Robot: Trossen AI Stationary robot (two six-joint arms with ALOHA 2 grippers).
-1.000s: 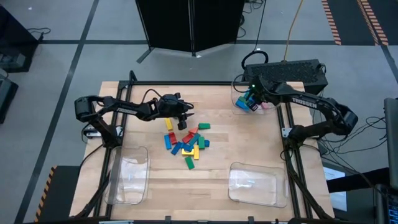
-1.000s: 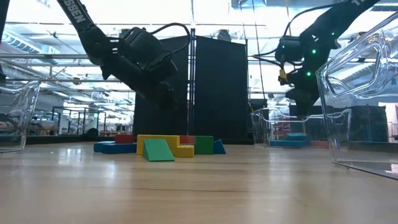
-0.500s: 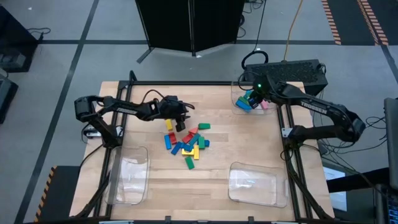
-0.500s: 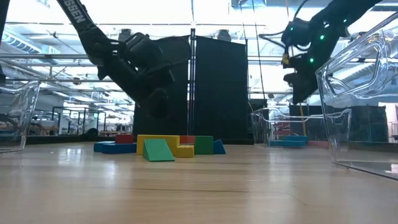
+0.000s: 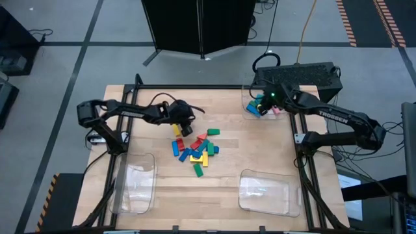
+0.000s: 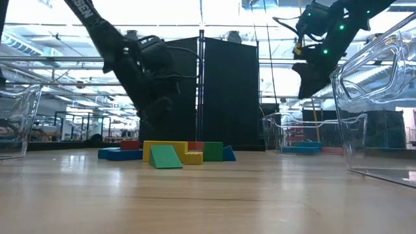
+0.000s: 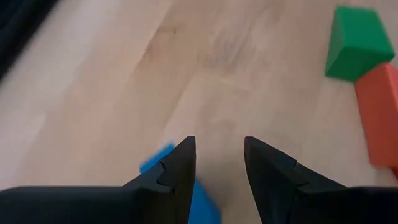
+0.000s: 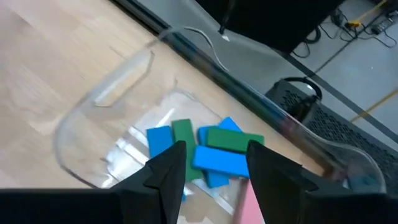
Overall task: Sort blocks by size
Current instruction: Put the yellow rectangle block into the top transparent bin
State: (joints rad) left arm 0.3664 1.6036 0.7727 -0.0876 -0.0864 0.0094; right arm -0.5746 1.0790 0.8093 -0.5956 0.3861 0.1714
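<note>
Several blocks in blue, green, red and yellow lie in a loose pile (image 5: pixel 196 151) at the table's middle, also seen in the low view (image 6: pixel 170 154). More blocks, blue, green and pink (image 8: pixel 219 155), lie in a clear tray (image 5: pixel 250 97) at the far right. My left gripper (image 5: pixel 185 128) is open and empty, low over the pile's far left end. A blue block (image 7: pixel 163 160) lies beside one fingertip, and a green block (image 7: pixel 356 41) and a red one (image 7: pixel 379 112) lie further off. My right gripper (image 8: pixel 214 155) is open and empty above the far-right tray.
Two more clear trays stand at the near edge, one on the left (image 5: pixel 133 185) and one on the right (image 5: pixel 263 192). The near-right tray's wall (image 6: pixel 377 97) looms close in the low view. Bare wood lies between the pile and the trays.
My left gripper has gone down toward the far left end of the pile. My right gripper has risen above the far-right tray, whose blocks stay in place.
</note>
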